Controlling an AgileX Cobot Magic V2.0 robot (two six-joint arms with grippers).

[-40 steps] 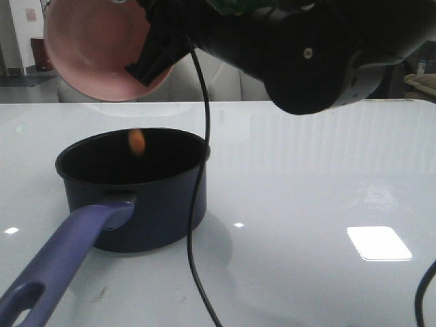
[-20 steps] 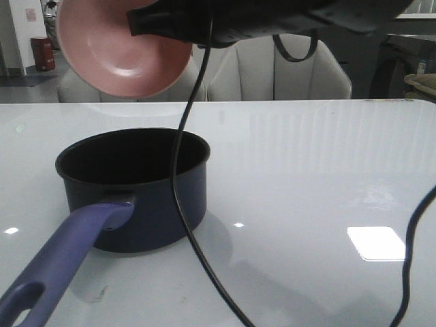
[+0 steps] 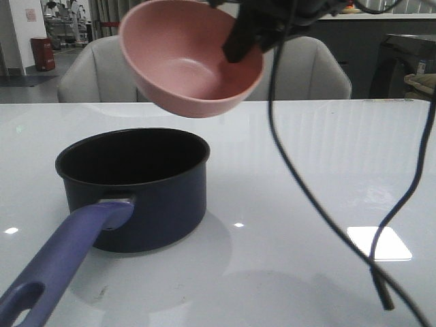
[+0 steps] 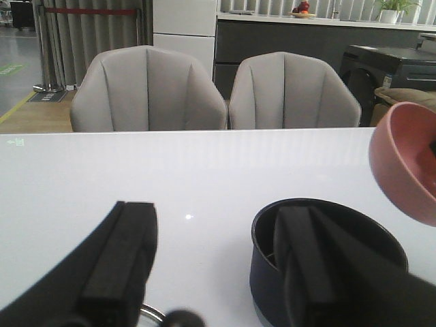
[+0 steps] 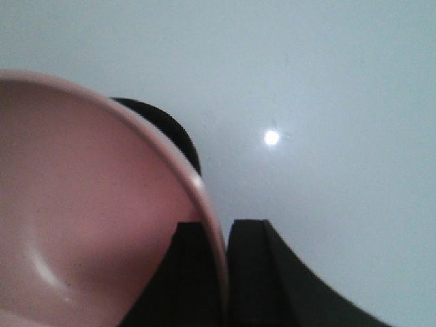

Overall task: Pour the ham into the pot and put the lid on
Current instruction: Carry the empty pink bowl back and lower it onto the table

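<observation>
The navy pot [image 3: 133,187] with its blue-purple handle [image 3: 61,259] stands on the white table at the left. The ham is hidden; I see only the pot's black inside. My right gripper [image 3: 240,39] is shut on the rim of the pink bowl [image 3: 191,58], holding it empty above and just right of the pot. In the right wrist view, the gripper [image 5: 221,252] pinches the bowl's rim [image 5: 88,204] with the pot's edge [image 5: 174,133] behind. My left gripper [image 4: 214,259] is part shut beside the pot [image 4: 267,279], holding the lid by its knob. The lid's steel rim and dark knob show in the left wrist view.
The pink bowl also shows in the left wrist view [image 4: 402,170]. Black cables [image 3: 300,184] hang from the right arm down to the table at the right. Grey chairs [image 4: 146,88] stand beyond the table's far edge.
An orange ham slice fell into the pot. The right gripper has since turned the pink bowl from tipped toward upright and carried it to the right.
</observation>
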